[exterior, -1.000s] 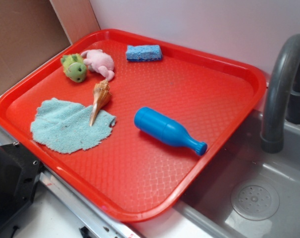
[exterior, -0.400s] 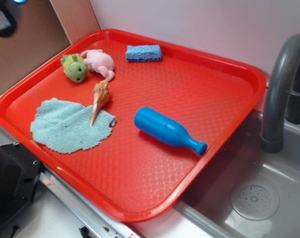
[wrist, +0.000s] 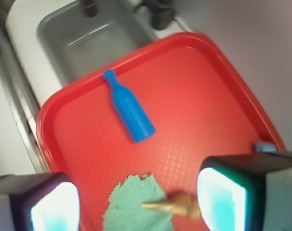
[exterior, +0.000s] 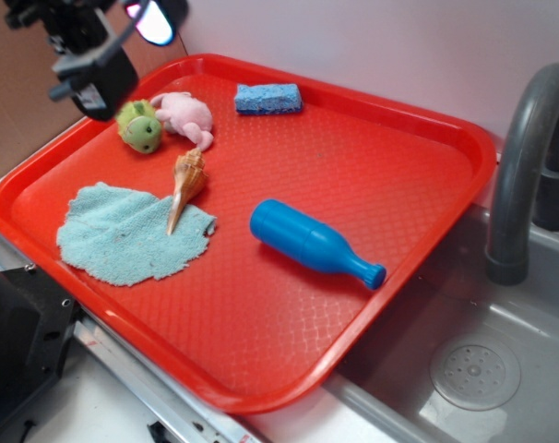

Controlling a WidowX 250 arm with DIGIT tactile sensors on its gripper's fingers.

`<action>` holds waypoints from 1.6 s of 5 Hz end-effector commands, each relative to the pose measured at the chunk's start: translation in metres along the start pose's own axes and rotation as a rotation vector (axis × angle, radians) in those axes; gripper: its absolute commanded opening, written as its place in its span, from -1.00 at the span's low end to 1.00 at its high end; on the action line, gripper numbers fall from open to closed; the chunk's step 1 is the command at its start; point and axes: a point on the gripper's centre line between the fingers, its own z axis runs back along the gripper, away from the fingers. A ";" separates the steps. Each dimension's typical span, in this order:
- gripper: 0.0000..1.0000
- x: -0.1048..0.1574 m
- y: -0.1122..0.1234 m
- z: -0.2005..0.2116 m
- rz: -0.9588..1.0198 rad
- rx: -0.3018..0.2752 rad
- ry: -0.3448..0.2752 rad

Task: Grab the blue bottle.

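The blue bottle [exterior: 312, 243] lies on its side on the red tray [exterior: 390, 157], neck pointing toward the tray's right edge and the sink. The wrist view shows the blue bottle [wrist: 129, 108] far ahead, neck toward the sink. My gripper [exterior: 109, 51] hangs high over the tray's back left corner, well away from the bottle. In the wrist view my gripper [wrist: 139, 204] is open, its two pads wide apart with nothing between them, above the cloth and shell.
On the tray lie a teal cloth [exterior: 127, 233], a seashell [exterior: 185, 185], a green plush [exterior: 138, 125], a pink plush [exterior: 187, 114] and a blue sponge [exterior: 267, 98]. A grey sink [exterior: 473, 369] with a dark faucet [exterior: 524, 157] sits to the right. A brown panel stands at back left.
My gripper has come into the exterior view at the top left, moving down and right over the tray's back left corner. The bottle and other items have not moved.
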 end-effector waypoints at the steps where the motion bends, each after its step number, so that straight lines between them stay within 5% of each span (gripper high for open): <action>1: 1.00 0.019 -0.008 -0.030 -0.259 -0.011 0.069; 2: 1.00 0.024 -0.006 -0.070 -0.254 -0.067 0.141; 4: 1.00 0.019 -0.005 -0.125 -0.195 -0.020 0.377; 5: 1.00 0.020 -0.007 -0.134 -0.178 -0.001 0.408; 6: -1.00 0.021 -0.007 -0.141 -0.165 0.046 0.480; 8: -1.00 0.020 -0.009 -0.138 -0.038 0.089 0.410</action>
